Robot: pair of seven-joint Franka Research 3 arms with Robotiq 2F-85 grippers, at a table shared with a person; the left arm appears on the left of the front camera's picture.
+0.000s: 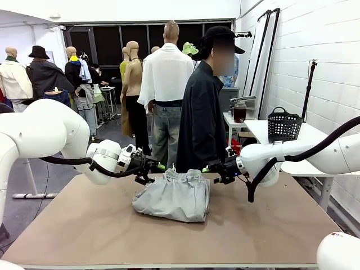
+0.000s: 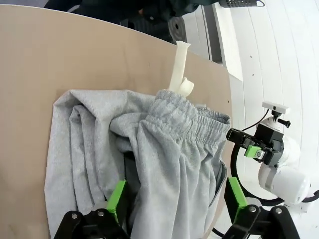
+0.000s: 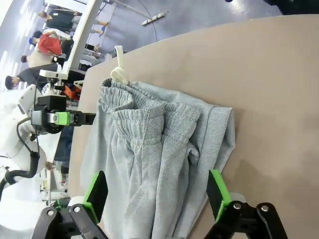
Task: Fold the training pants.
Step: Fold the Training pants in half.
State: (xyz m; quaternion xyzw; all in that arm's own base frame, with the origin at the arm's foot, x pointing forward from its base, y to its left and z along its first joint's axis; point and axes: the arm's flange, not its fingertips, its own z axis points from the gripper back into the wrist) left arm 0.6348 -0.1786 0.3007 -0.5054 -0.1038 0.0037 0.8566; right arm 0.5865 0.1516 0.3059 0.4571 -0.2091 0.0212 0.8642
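Tan flat wooden desk (image 1: 84, 225), bare around a central bundle. Light grey soft jersey training pants (image 1: 174, 197) folded into a compact heap mid-desk, gathered elastic waistband (image 2: 192, 117) at the far edge toward a person in a black jacket (image 1: 199, 118). White drawstring (image 2: 178, 67) sticking up from the waistband. Left black pincer with green pads (image 1: 153, 167) at the bundle's far-left corner, jaws apart, nothing clamped, cloth lying between its fingers in wrist view. Right black pincer with green pads (image 1: 212, 167) at the far-right corner, jaws apart too, straddling the fabric, not gripping.
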